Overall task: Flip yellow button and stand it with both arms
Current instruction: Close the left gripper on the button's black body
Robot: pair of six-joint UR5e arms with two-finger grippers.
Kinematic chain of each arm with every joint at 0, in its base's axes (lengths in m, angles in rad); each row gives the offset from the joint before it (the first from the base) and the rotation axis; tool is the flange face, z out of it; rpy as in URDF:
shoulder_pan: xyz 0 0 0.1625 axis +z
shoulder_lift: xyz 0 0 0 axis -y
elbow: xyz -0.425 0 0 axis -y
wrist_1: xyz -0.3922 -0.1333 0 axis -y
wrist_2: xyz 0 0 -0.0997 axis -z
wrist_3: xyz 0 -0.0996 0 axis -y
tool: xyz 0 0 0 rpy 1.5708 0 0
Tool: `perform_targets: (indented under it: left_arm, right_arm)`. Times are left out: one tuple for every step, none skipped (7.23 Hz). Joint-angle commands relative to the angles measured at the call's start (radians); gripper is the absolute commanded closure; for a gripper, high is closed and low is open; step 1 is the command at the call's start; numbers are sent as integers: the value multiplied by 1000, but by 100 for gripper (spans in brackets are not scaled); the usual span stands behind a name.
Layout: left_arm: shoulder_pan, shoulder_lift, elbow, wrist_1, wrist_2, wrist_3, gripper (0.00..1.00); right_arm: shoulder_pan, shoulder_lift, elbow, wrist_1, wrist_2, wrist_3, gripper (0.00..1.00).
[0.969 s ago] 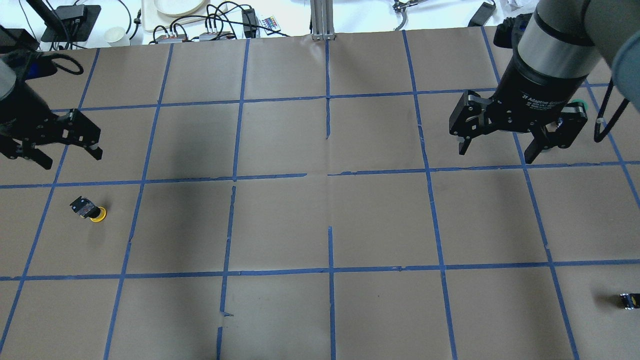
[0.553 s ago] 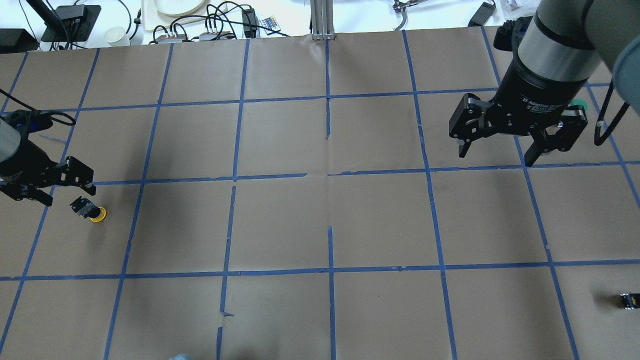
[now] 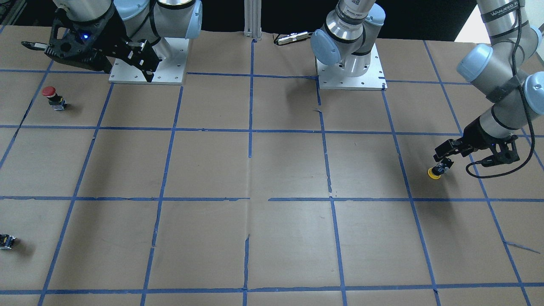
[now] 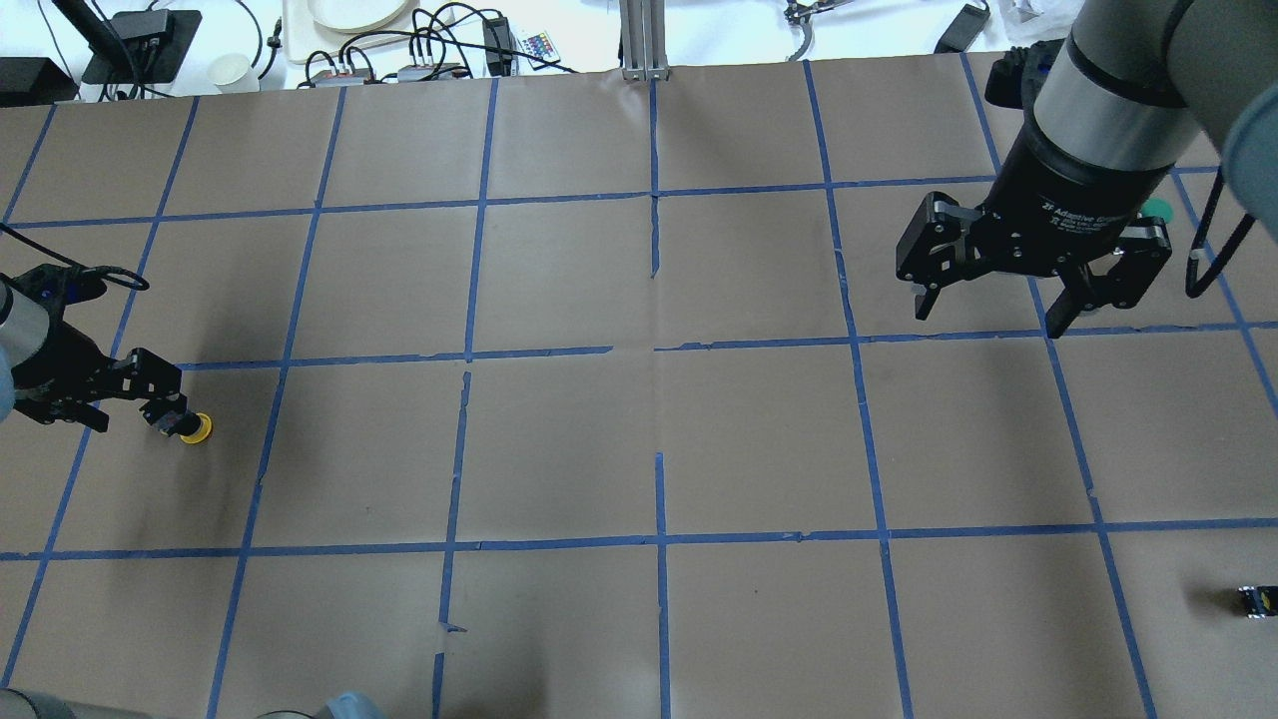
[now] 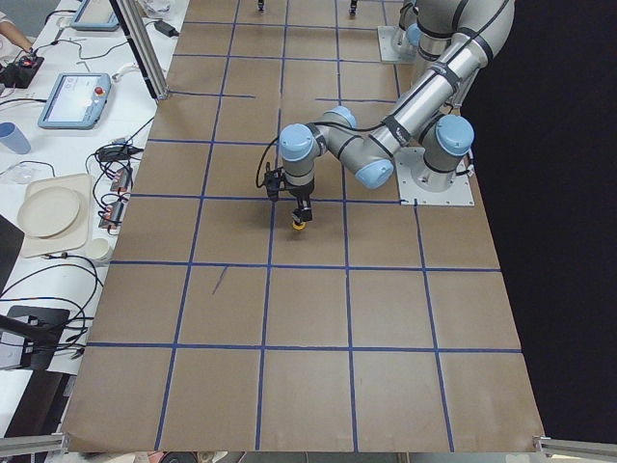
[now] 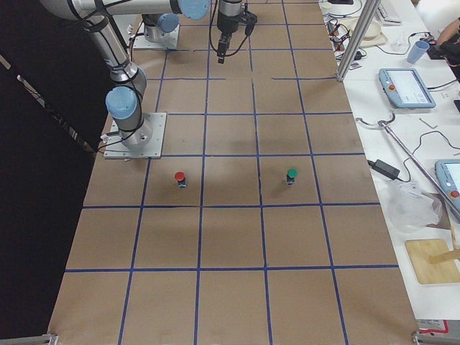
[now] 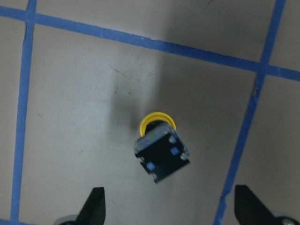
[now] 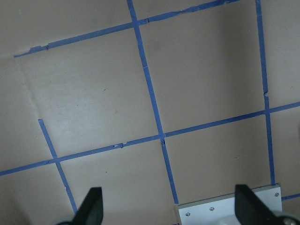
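Observation:
The yellow button (image 4: 196, 428) lies tipped over at the table's left side, cap against the paper. The wrist view shows its black body (image 7: 161, 152) with the base facing the camera. It also shows in the front view (image 3: 435, 172) and the left side view (image 5: 301, 226). My left gripper (image 4: 128, 413) is low over it and open. The fingertips (image 7: 96, 206) are wide apart above the body and do not touch it. My right gripper (image 4: 990, 314) is open and empty, high over the far right of the table.
A red-capped switch (image 3: 51, 96) and a green-capped one (image 6: 291, 175) stand on the robot's right side. The red-capped one is at the near right edge. The arm base plates (image 3: 350, 70) sit at the robot's edge. Cables and dishes (image 4: 344, 15) lie beyond the far edge.
My left gripper came down and toward the yellow button and is now above its body with open jaws. The button has not moved. The right gripper barely shifted.

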Motion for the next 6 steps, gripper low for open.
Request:
perform_targets:
  left_arm:
    - [3, -16, -28, 41, -1, 4, 3]
    - [3, -16, -19, 55, -10, 9, 3]
    - [3, -16, -26, 55, -18, 9, 3]
    - [3, -16, -29, 63, -33, 10, 5]
    - [3, -25, -26, 79, -39, 10, 5]
    - [3, -38, -28, 105, -40, 13, 8]
  right_arm:
    - [0, -3, 1, 0, 3, 0, 0]
    - [0, -1, 1, 0, 1, 0, 0]
    - [0, -3, 1, 0, 3, 0, 0]
    - [0, -3, 2, 0, 3, 0, 0]
    - [0, -3, 1, 0, 3, 0, 0]
    - [0, -3, 1, 0, 3, 0, 0]
